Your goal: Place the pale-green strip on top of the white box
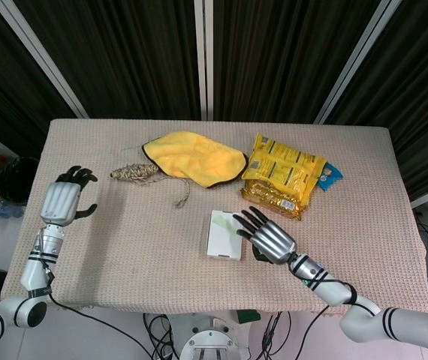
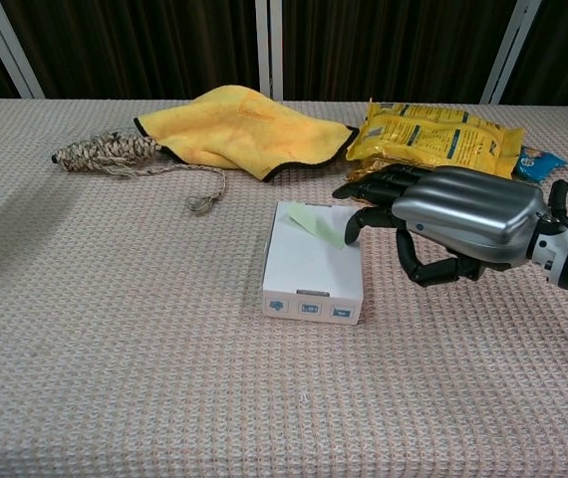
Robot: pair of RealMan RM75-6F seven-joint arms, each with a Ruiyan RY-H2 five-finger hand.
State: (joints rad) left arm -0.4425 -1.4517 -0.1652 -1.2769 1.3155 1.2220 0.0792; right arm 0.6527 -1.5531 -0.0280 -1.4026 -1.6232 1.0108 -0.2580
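The white box [image 1: 221, 240] [image 2: 310, 267] lies flat on the table a little right of centre. The pale-green strip [image 1: 224, 223] [image 2: 314, 223] rests on its top, near the far edge. My right hand [image 1: 268, 238] [image 2: 458, 219] hovers just right of the box. Its fingers are spread and their tips reach the box's right edge beside the strip, holding nothing. At the table's left edge, my left hand [image 1: 62, 201] is raised with its fingers apart and empty.
A yellow cloth [image 1: 195, 156] [image 2: 239, 129] lies behind the box. A yellow snack bag [image 1: 284, 175] [image 2: 433, 134] and a small blue packet [image 1: 330, 176] [image 2: 540, 159] sit to the back right. A braided rope toy [image 1: 135, 173] [image 2: 105, 152] lies back left.
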